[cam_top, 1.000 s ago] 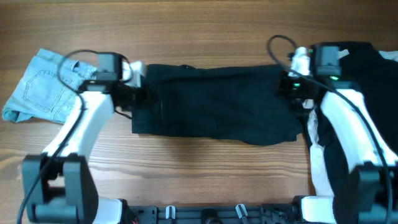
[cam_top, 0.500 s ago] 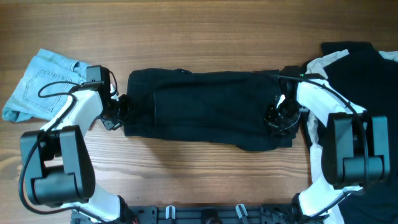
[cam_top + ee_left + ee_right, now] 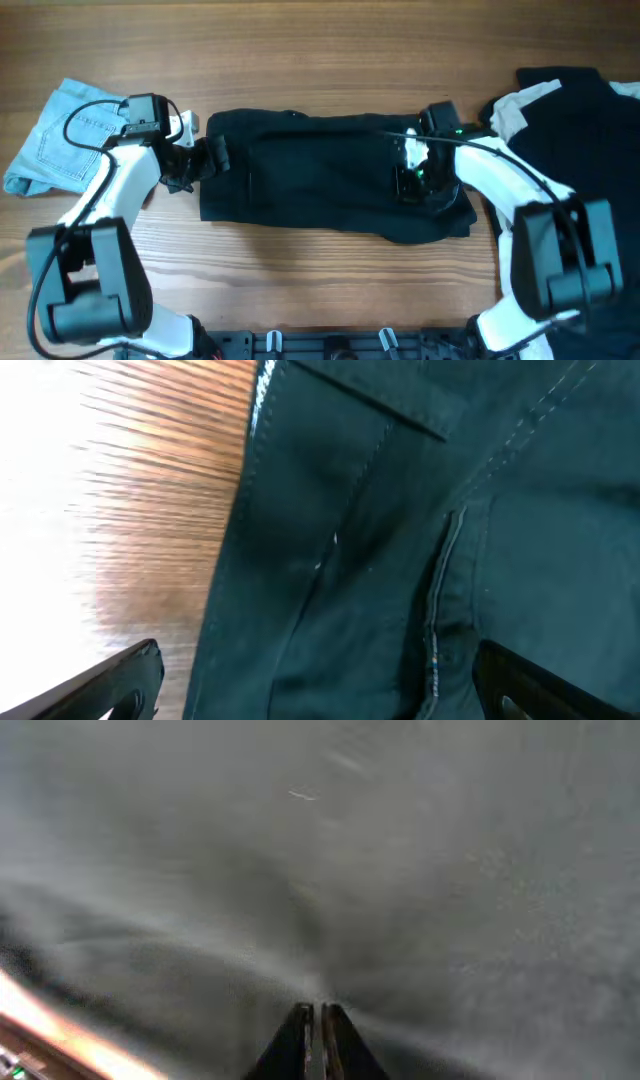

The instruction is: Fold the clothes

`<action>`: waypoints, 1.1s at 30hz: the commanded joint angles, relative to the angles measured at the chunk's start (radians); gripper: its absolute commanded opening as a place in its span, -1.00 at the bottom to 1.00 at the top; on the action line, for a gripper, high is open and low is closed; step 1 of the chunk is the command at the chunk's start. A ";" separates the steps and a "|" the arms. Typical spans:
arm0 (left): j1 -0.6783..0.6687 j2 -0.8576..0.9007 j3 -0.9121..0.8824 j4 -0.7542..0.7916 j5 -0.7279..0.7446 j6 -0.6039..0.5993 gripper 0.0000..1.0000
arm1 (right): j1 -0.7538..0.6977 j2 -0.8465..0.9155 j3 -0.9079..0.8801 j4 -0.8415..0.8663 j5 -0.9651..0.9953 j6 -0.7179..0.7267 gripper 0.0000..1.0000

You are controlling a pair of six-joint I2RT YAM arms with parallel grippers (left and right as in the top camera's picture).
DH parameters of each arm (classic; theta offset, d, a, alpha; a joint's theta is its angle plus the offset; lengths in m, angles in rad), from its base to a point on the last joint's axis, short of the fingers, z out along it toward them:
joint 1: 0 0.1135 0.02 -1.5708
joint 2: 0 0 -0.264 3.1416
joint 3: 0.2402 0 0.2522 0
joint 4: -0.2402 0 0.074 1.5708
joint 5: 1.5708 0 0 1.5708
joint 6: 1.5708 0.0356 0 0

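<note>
The right gripper is pinched tight. Its two thin fingers sit side by side with almost no gap. A little bit of the black shorts is caught between the tips, and small creases in the cloth run up to that spot. The right wrist picture is blurry, and dark cloth fills nearly all of it. From above, this gripper sits on the right part of the shorts, a little in from their right edge.

The left gripper is spread wide and holds nothing. One of its fingers shows at the lower left of the left wrist picture and the other at the lower right. Between them lies the dark cloth, with stitched seams and a flap edge. The left finger is over bare wood and the right one is over the cloth. From above, this gripper is at the left edge of the shorts.

The shorts lie flat and wide in the middle of the wooden table. A heap of black and off-white clothes sits at the right edge of the frame. A blue jeans piece lies at the upper left, apart from the shorts.
</note>
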 commanded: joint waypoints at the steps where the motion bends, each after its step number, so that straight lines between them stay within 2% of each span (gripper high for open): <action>1: 0.007 0.058 0.008 0.021 0.040 0.138 0.99 | 0.002 0.088 -0.038 0.031 0.020 0.021 -0.88; 5: 0.006 0.145 0.008 0.059 0.013 0.148 0.97 | 0.002 0.098 -0.039 0.034 0.020 0.020 -0.89; 6: 0.002 0.187 0.008 0.080 0.083 0.149 0.82 | 0.002 0.098 -0.039 0.035 0.020 0.020 -0.89; 8: -0.016 0.230 0.008 0.091 0.196 0.200 0.65 | 0.002 0.098 -0.039 0.034 0.020 0.020 -0.88; 10: -0.059 0.262 0.008 0.106 0.241 0.228 0.48 | 0.002 0.098 -0.039 0.035 0.021 0.019 -0.88; 12: -0.097 0.278 0.008 0.129 0.243 0.227 0.23 | 0.002 0.098 -0.039 0.038 0.020 0.019 -0.88; 13: -0.116 0.279 0.008 0.128 0.238 0.227 0.04 | 0.002 0.098 -0.039 0.040 0.020 0.019 -0.88; 14: -0.130 0.279 0.008 0.127 0.217 0.222 -0.20 | 0.002 0.098 -0.039 0.040 0.020 0.019 -0.89; 16: -0.135 0.279 0.008 0.116 0.177 0.196 -0.82 | 0.002 0.098 -0.039 0.040 0.020 0.019 -0.92; 17: -0.129 0.277 0.009 0.106 0.178 0.196 -0.92 | 0.002 0.098 -0.039 0.037 0.020 0.020 -0.91; 21: -0.048 0.206 0.113 -0.134 0.033 0.143 -0.92 | 0.000 0.053 -0.005 -0.048 0.024 0.009 -0.91; 23: 0.016 0.107 0.270 -0.369 -0.088 0.143 -0.92 | -0.002 -0.053 0.048 -0.139 0.097 -0.008 -0.90; 24: 0.031 0.053 0.365 -0.455 -0.115 0.144 -0.92 | -0.002 -0.110 0.070 -0.173 0.167 -0.008 -0.78; 27: 0.008 -0.034 0.473 -0.515 -0.114 0.132 -0.92 | -0.002 -0.195 0.077 -0.174 0.196 -0.005 -0.55; 29: -0.055 -0.060 0.473 -0.521 -0.103 0.095 -0.92 | -0.002 -0.205 0.077 -0.153 0.195 0.026 -0.50; 33: -0.233 -0.051 0.473 -0.502 -0.122 -0.077 -0.92 | -0.002 -0.205 0.077 -0.140 0.228 0.071 -0.44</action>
